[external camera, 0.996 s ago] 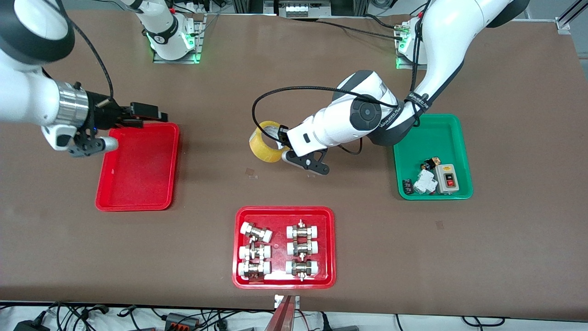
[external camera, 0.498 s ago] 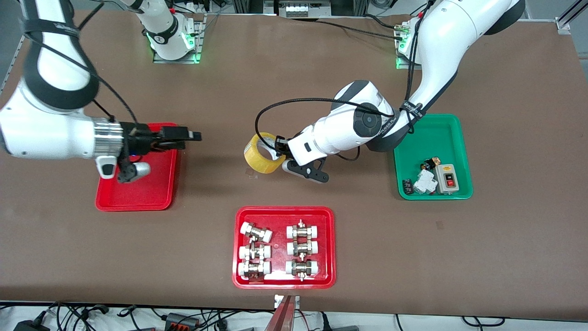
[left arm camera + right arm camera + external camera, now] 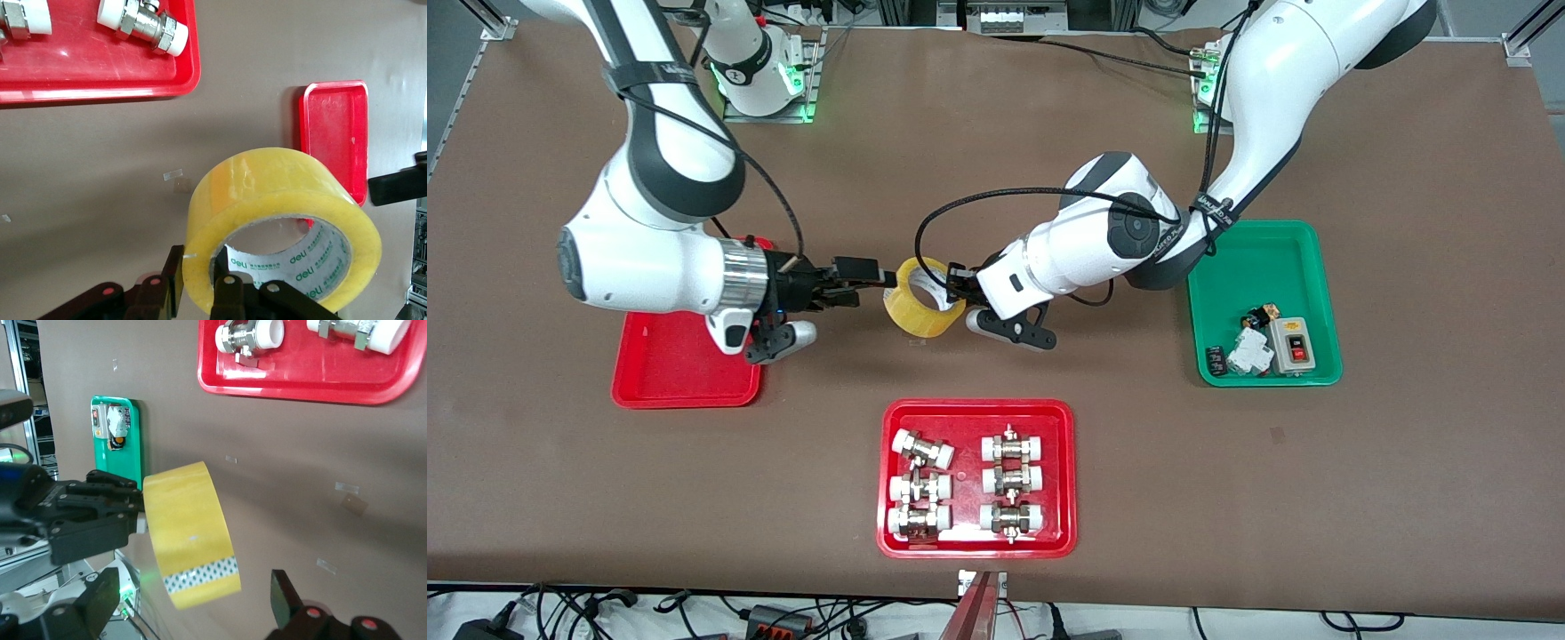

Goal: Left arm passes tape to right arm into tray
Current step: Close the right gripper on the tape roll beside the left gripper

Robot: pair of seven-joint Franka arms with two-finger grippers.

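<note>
The right gripper (image 3: 871,286) has swung off the tray (image 3: 660,378), fingers spread just beside the tape (image 3: 919,308), which the left gripper (image 3: 957,289) pinches by its wall.

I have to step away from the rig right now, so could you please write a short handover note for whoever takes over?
Left end effector: shut on the tape, holding it by the wall of the roll, in the air over the bare table between the two arms.
Right end effector: open, level with the tape, fingers just short of its edge and not yet closed.
Tray: plain red one, at the right arm's end of the table, partly under the right arm; nothing seen in it.
Done: tape lifted and presented.
Left: right arm grips, left releases, tape goes into the tray.
</note>
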